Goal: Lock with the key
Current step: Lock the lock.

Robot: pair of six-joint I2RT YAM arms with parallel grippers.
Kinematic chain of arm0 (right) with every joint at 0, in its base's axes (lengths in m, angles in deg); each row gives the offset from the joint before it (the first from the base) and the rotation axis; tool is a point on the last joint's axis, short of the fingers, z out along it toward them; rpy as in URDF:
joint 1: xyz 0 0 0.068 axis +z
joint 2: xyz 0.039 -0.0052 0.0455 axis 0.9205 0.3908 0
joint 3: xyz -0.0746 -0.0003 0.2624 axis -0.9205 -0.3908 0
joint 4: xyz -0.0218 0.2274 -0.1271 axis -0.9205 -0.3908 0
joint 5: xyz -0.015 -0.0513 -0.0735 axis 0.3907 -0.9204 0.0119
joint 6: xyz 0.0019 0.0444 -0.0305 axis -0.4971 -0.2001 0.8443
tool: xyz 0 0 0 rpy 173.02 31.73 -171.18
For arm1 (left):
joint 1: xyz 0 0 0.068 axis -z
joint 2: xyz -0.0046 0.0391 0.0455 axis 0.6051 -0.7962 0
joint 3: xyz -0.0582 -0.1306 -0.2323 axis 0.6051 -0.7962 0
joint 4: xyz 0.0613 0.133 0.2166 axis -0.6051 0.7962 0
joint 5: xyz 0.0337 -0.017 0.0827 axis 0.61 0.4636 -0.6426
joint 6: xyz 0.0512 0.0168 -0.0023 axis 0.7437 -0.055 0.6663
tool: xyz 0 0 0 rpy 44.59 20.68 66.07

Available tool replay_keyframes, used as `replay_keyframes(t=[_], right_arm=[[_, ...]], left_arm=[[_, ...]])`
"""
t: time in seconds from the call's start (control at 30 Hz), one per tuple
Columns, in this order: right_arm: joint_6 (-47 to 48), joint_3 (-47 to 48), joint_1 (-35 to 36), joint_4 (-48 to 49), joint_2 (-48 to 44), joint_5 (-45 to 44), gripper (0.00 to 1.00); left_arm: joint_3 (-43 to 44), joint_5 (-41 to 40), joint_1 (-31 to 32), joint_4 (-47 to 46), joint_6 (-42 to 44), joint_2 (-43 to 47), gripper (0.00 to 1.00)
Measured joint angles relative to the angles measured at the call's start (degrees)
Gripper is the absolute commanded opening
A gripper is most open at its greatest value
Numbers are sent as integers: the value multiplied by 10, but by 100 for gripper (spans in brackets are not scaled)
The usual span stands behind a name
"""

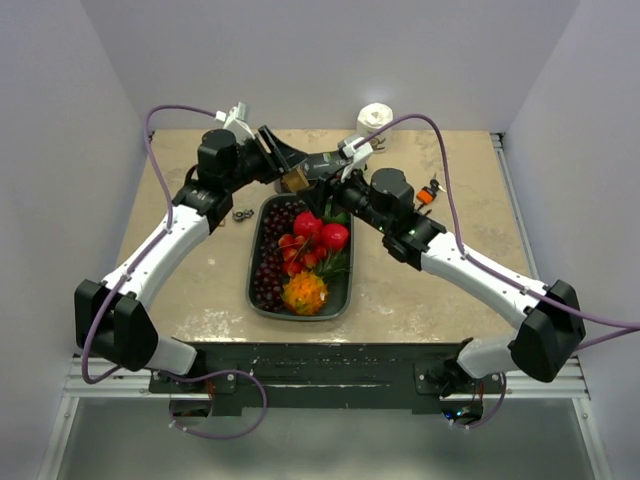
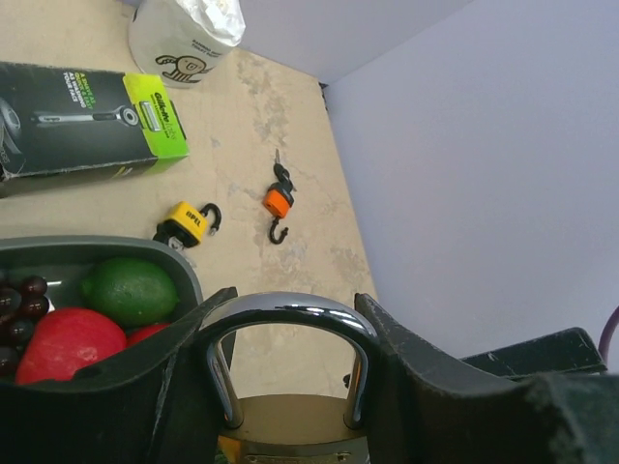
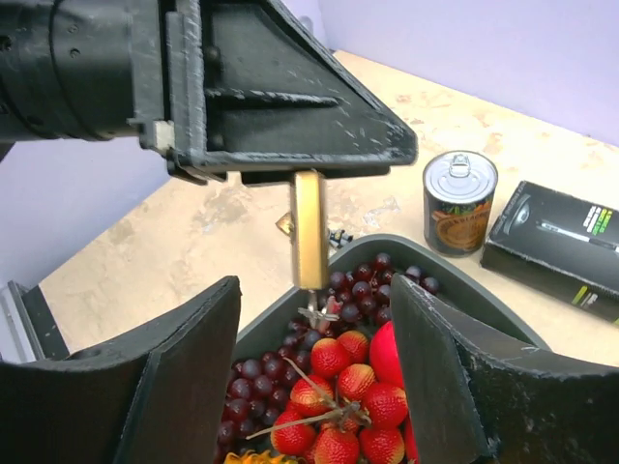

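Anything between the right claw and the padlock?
Only the silver key. The brass padlock hangs from the left claw by its silver shackle, above the grey fruit tray, with the key toward the open right claw.

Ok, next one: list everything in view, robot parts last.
padlock: one, brass with silver loop, held above the tray
key: apparently one, silver, at the padlock's underside
yellow padlock: one, on the table beyond the tray
orange padlock: one, beside the yellow one
box: one, black and green, far side
can: one, silver top, beside the box
cup: one, white, far edge
tray: one, grey, table centre
grapes: many, dark, in tray
strawberries: several, red, in tray
lime: one, green, tray's far end
spiky fruit: one, yellow-orange, tray's near end
table: one, beige
left hand: one, black, closed on the padlock's loop
right hand: one, black, open, empty, facing the padlock
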Motion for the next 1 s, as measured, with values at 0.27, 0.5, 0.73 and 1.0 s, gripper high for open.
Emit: replay_keyframes(t=[0.27,0.5,0.73,1.0], right_arm=[[15,0,-5,-4,-3,44,36],[33,0,-5,-4,3,80,0],[54,0,-4,-4,9,95,0],[101,14,18,-8,26,65,0]], left_arm=[[0,35,-5,-6,-2,31,0],[-4,48,-8,-8,-5,32,0],[-8,46,-19,13,-16,32,0],[41,37,-61,111,-27,17,0]])
